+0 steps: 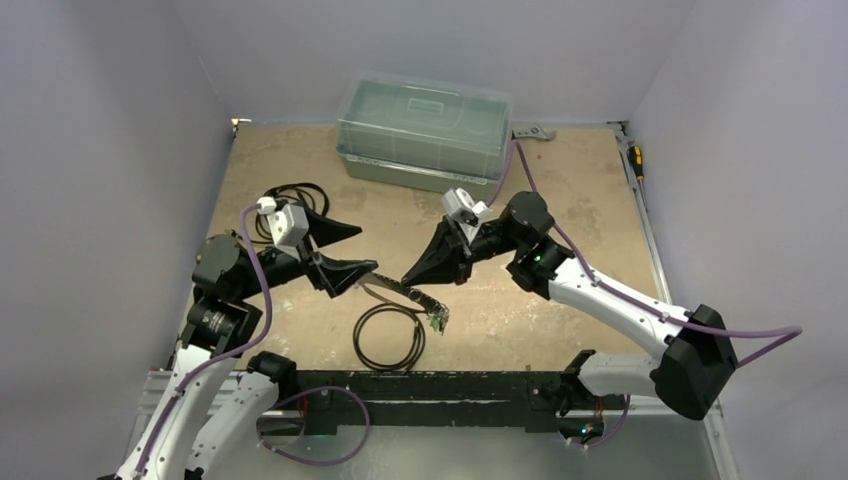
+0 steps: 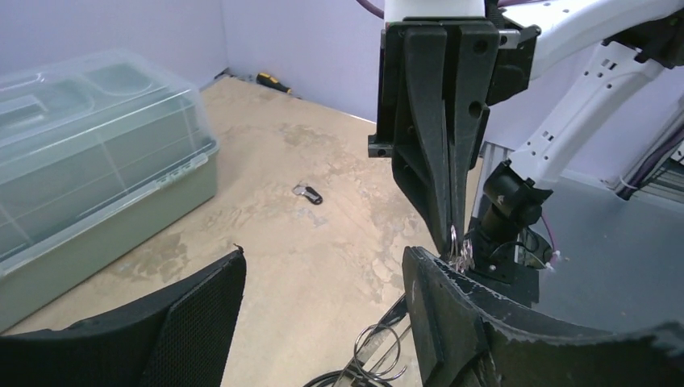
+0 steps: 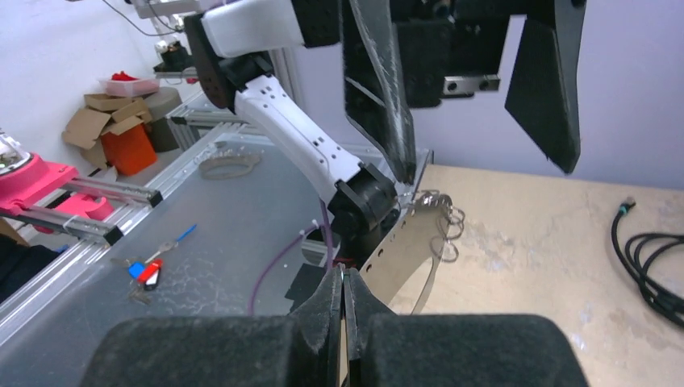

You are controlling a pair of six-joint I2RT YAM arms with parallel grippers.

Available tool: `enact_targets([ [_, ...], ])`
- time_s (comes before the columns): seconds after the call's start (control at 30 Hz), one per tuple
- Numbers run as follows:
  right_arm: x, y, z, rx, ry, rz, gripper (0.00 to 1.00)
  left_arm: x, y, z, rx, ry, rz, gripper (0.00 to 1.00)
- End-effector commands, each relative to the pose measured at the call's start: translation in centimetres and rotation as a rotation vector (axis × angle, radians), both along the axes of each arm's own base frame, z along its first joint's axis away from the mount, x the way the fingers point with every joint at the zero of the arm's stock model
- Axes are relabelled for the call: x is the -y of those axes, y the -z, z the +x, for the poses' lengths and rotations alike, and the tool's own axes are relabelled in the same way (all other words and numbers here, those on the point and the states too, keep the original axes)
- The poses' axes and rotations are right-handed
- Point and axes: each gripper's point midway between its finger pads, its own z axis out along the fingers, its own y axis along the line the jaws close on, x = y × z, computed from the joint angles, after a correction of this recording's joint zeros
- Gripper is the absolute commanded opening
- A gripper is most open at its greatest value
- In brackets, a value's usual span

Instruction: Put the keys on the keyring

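- I see my left end effector (image 1: 368, 247) spread wide, just beside the keyring (image 1: 392, 292).
- My right end effector (image 1: 405, 282) is pinched tight on that keyring, with keys (image 1: 437, 321) hanging below.

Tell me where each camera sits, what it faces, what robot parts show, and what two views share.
Top: above and behind the arms, looking down on the table; both arms, left pincer, right pincer show.
Left wrist: on the left arm, looking across the table at the right pincer; own open fingers below.
Right wrist: on the right arm, facing the left pincer and near-left edge; own fingers shut on the keyring.
Shared: top and left wrist both show the clear box.
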Motion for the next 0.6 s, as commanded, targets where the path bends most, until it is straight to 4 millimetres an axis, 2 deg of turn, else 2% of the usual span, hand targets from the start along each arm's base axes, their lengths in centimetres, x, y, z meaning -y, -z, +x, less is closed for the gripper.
enact_targets([
  [0.0,1.2,-3.0,-2.0,0.076,-0.069,0.09,0.0,0.8,-1.4,-1.5,0.065,0.113,-0.03,0.69],
  [0.2,1.4,-4.5,-2.3,0.042,-0.068,0.121,0.0,1.7,-1.8,-3.0,0.056,0.242,-0.058,0.67],
  [0.37,1.4,-5.9,-2.1,0.004,-0.048,0.146,0.0,2.4,-1.8,-3.1,0.041,0.279,-0.06,0.75],
  [0.43,1.1,-6.6,-1.6,-0.032,-0.013,0.152,0.0,2.6,-2.0,-3.0,0.041,0.274,-0.067,0.76],
  [0.57,0.3,-8.1,0.8,-0.134,0.124,0.162,0.0,2.9,-3.0,-2.7,0.047,0.238,-0.108,0.78],
])
